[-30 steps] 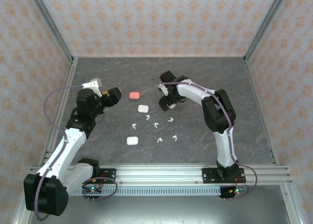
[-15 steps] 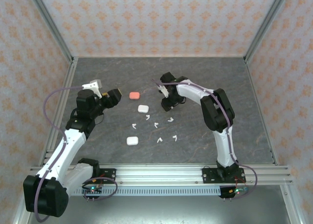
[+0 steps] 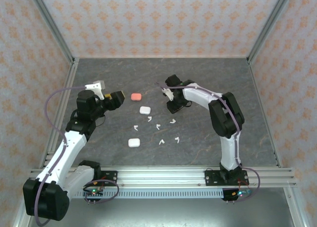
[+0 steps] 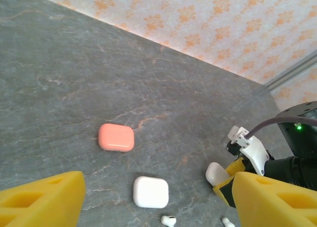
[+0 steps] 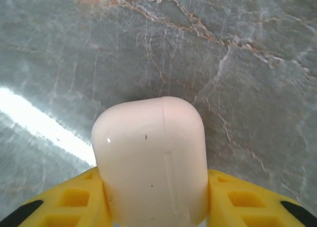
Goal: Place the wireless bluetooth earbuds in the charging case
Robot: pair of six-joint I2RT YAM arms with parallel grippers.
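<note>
Nearest the arm bases, a white case (image 3: 133, 142) lies on the counter (image 3: 247, 113), with white earbuds (image 3: 161, 142) scattered just beyond it. Farther back sit a second white case (image 3: 144, 109) and a pink case (image 3: 136, 96). The right gripper (image 3: 173, 106) clamps a cream case (image 5: 148, 152). The left gripper (image 3: 118, 98) hangs wide open, empty.

Earbuds (image 3: 158, 126) lie scattered between a far case (image 3: 144, 109) and a near case (image 3: 133, 142)
</note>
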